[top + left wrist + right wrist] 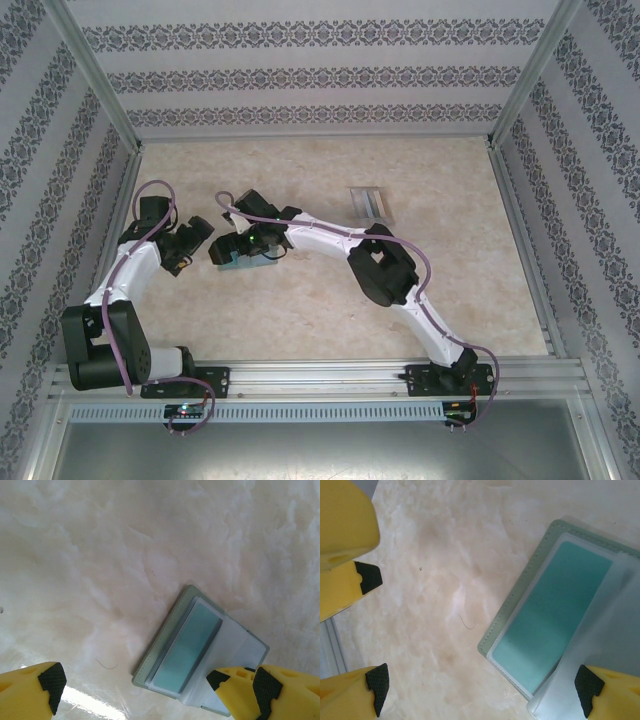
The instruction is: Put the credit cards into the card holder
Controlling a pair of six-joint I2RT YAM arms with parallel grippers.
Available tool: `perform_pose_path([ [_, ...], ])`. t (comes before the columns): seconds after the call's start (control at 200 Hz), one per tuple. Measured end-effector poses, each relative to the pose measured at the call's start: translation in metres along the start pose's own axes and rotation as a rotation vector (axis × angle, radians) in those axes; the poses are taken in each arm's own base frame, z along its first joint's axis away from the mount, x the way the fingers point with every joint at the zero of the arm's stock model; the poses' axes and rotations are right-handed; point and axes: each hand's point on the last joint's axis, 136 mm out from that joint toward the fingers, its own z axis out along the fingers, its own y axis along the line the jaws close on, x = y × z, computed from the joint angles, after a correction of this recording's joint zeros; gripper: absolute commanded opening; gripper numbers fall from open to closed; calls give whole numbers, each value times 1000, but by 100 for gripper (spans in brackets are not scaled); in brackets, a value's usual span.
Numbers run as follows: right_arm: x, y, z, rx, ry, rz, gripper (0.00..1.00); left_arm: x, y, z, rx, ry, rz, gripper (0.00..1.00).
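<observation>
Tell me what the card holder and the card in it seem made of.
Card holder: soft grey-green faux leather or fabric, matte; a stitched seam runs along its edge. Teal card: likely smooth stiff plastic, flat and even in colour. Sleeve over it: translucent, frosted plastic film, by the look.

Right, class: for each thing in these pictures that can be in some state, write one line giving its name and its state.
Grey-green soft rectangular card holder: lying open and flat.
Teal thin plastic card: lying inside the open holder, one side under a frosted clear sleeve.
Left gripper: open, holding nothing.
Right gripper: open, holding nothing.
Clear plastic box: lying apart from both arms; too small to tell whether it is open or shut.
</observation>
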Motion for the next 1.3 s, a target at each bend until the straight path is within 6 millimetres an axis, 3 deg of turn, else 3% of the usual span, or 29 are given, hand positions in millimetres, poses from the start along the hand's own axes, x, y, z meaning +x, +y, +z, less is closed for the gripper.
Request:
perform_pose_path([
  [0.325,-12,16,2,-70,-11,-3,98,1,6,10,-23,17,-26,99],
  [0.684,-18,43,3,-146,-33,-22,98,-14,-8,3,5,-16,-32,100],
  [0.849,0,33,-10,-99,-24,-11,98,-12,-8,8,7,6,-34,99],
  [1.054,-9,26,-67,23,-132,-24,98,-8,-12,10,29,33,-35,99],
  [1.169,-25,1,-93,72,-204,46,98,-6,-13,13,34,47,-37,99],
  [1.304,-17,-44,-94,130,-199,180,98,-5,-13,16,36,56,-38,99],
])
